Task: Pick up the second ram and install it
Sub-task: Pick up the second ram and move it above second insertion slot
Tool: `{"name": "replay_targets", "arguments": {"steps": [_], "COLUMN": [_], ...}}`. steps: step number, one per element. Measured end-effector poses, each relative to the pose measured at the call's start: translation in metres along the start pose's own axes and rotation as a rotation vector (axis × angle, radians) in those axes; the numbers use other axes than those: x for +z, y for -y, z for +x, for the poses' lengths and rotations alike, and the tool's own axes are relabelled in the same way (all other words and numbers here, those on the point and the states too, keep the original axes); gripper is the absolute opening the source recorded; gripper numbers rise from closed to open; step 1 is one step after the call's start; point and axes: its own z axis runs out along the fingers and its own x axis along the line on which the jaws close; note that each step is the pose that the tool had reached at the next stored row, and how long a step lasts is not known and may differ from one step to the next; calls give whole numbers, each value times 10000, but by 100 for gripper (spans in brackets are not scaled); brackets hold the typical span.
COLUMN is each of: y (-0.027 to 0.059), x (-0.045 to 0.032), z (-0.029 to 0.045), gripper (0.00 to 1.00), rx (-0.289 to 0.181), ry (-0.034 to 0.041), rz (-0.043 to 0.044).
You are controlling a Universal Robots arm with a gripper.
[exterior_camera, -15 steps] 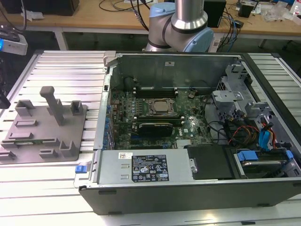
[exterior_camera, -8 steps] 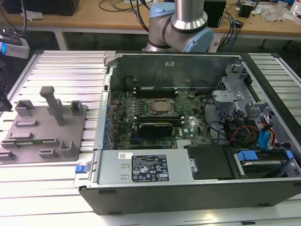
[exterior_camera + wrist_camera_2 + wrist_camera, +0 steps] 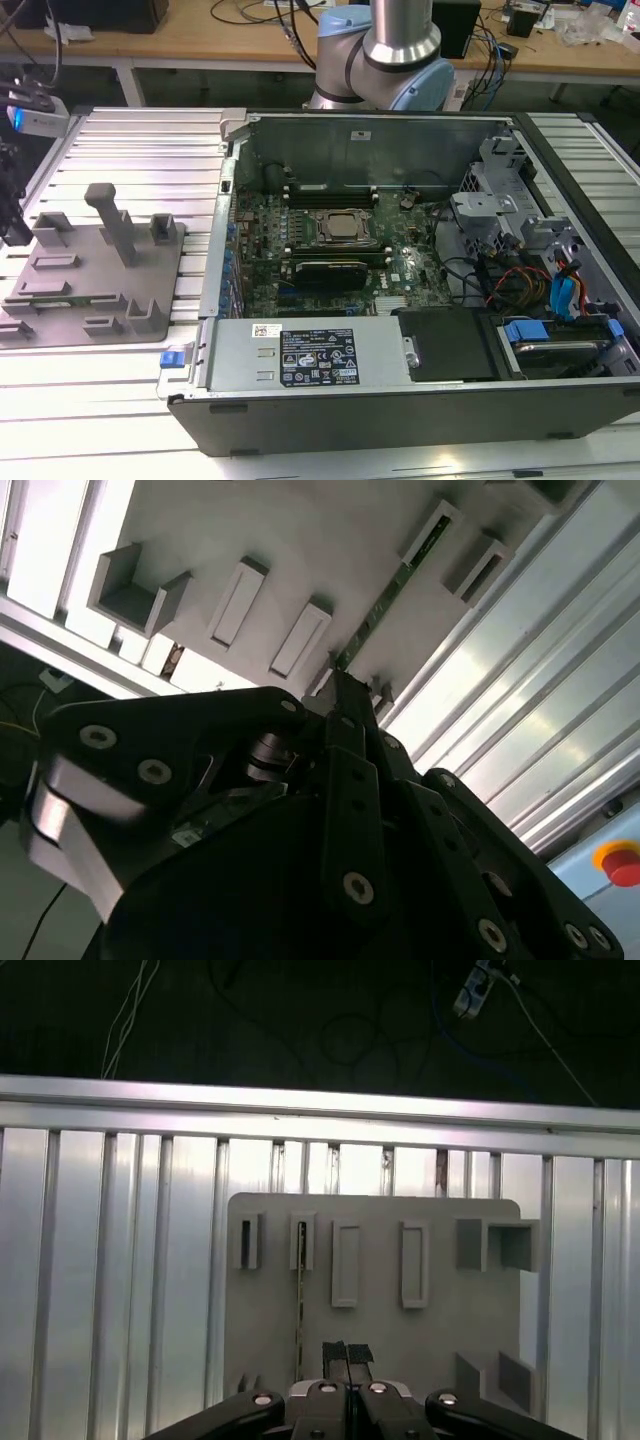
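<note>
The ram (image 3: pixel 301 1305) stands on edge on the grey plate (image 3: pixel 440 1350), seen as a thin green line running from one of the plate's narrow slots toward the gripper (image 3: pixel 347 1353). In the first wrist view the fingers are pressed together with nothing between them, poised over the plate just beside the ram. In the second wrist view the ram's (image 3: pixel 395 585) near end is hidden behind the gripper (image 3: pixel 350 680). In the exterior view the plate (image 3: pixel 100 270) lies on a ribbed table (image 3: pixel 120 140) with the open case (image 3: pixel 330 360) just beside it on the exterior view's right; there the ram is too small to make out.
</note>
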Motion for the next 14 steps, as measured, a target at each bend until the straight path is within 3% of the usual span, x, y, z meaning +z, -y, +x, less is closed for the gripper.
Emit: {"name": "replay_targets", "arguments": {"steps": [14], "y": [13], "x": [282], "z": [7], "gripper": [8], "rx": [-1], "ry": [12], "rz": [1]}}
